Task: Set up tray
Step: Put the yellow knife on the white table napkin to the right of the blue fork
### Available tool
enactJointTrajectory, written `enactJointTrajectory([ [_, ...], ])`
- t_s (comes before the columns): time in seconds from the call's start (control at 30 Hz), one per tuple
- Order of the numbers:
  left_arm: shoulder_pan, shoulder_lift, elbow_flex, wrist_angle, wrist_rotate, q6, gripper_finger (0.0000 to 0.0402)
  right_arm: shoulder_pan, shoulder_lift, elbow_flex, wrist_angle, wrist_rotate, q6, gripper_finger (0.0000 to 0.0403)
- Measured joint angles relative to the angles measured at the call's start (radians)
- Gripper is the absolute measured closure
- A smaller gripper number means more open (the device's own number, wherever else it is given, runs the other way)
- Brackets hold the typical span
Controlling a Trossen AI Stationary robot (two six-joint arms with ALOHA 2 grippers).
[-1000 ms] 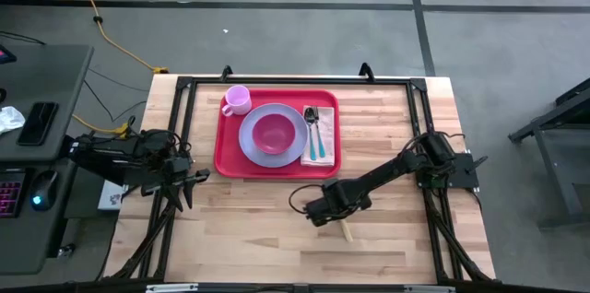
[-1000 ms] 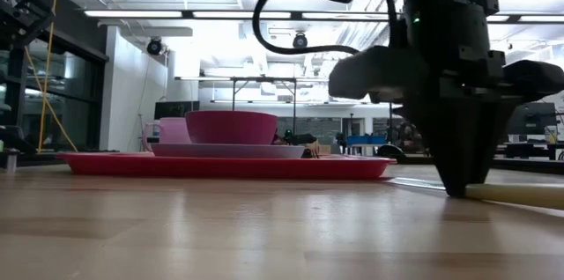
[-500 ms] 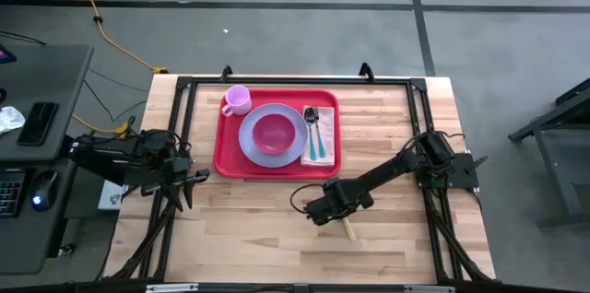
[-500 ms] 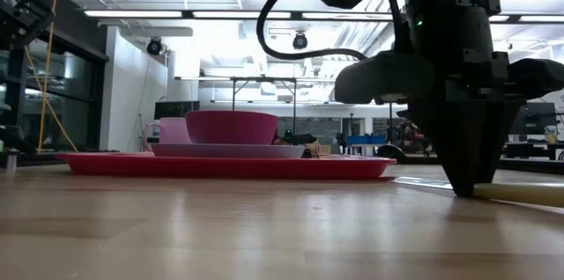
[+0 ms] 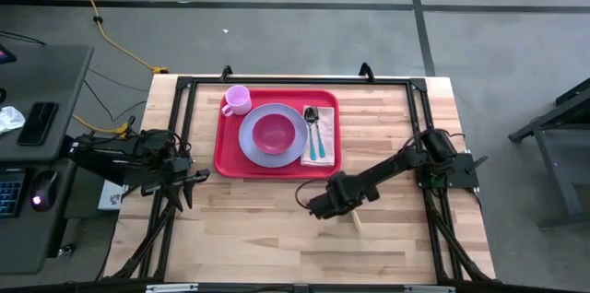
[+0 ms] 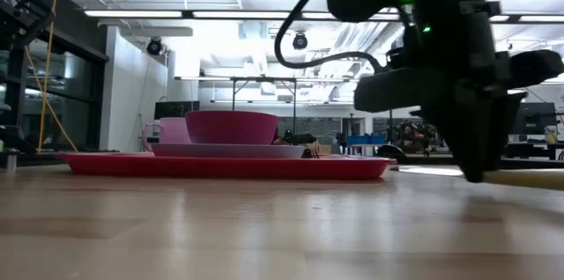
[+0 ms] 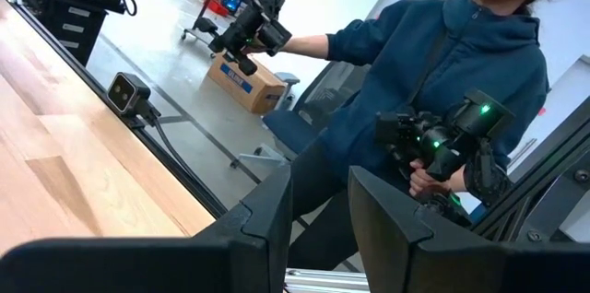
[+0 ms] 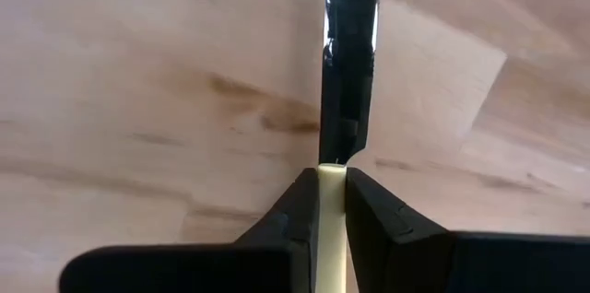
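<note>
The red tray (image 5: 224, 150) lies at the table's far middle. It carries a lavender plate (image 5: 249, 136) with a magenta bowl (image 5: 274, 133), a pink cup (image 5: 237, 99) and a napkin with cutlery (image 5: 316, 136). Near of the tray's right corner, my right gripper (image 5: 328, 208) points down, shut on a knife with a cream handle (image 5: 355, 222) and a metal blade (image 8: 348, 63). My left gripper (image 7: 318, 210) waits open at the table's left edge (image 5: 175, 181). My right gripper pinches the knife's cream handle (image 8: 331, 181) between its two fingers, right where the handle meets the blade. The fingers come from above, pointing down, and lie across the knife. The knife sits about level, its handle end (image 6: 529, 176) just above the table.
A black frame (image 5: 277, 79) runs around the table's edges. Bare wood (image 5: 240, 238) stretches across the near half. In the left wrist view a person (image 7: 433, 63) stands beyond the table holding control handles.
My right gripper has risen a little and drifted toward the table's right edge, still shut on the knife. The knife's handle, which lay on the wood, has lifted clear of it.
</note>
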Motion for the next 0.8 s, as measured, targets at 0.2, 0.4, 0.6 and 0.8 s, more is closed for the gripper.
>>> enactJointTrajectory([
  [0.2,0.000,0.000,0.000,0.000,0.000,0.000,0.0261,-0.020,-0.016,0.001,0.018,-0.007,-0.003,0.0379],
  [0.4,0.000,0.000,0.000,0.001,-0.001,0.000,0.0261,-0.041,-0.083,0.002,0.002,0.000,-0.003,0.0377],
  [0.6,0.000,0.000,0.000,0.005,-0.002,0.000,0.0261,-0.072,-0.152,0.003,-0.012,0.009,-0.003,0.0381],
  [0.8,0.000,0.000,0.000,0.006,-0.003,0.005,0.0261,-0.151,-0.190,0.004,-0.019,0.002,-0.050,0.0379],
])
